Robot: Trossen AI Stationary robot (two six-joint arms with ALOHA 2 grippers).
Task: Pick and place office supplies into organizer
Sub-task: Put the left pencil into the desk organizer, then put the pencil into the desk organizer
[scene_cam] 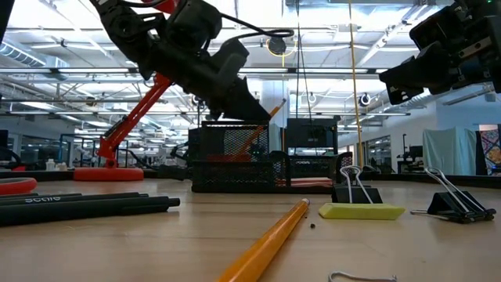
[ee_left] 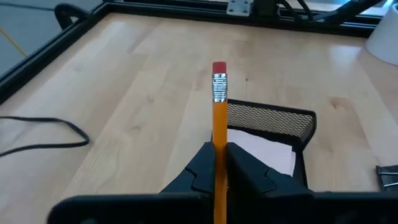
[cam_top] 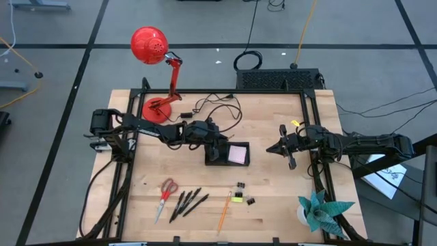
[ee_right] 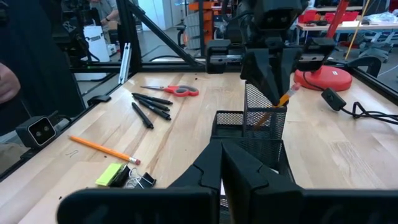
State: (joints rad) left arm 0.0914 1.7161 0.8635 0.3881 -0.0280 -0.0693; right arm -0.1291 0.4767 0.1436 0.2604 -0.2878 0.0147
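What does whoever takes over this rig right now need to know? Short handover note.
Left gripper: shut on an orange pencil, over the organizer's tall mesh compartment, not yet released.
Right gripper: shut, empty, raised right of the organizer.
Done: sticky-note pad lies in the low section.
Left on the table: scissors, black pens, second pencil, binder clips, yellow-green piece.

Table (cam_top: 273,212): pale wood, smooth matt grain. Organizer (ee_right: 264,115): black wire mesh. Pencil (ee_left: 219,118): glossy orange, ribbed metal ferrule.
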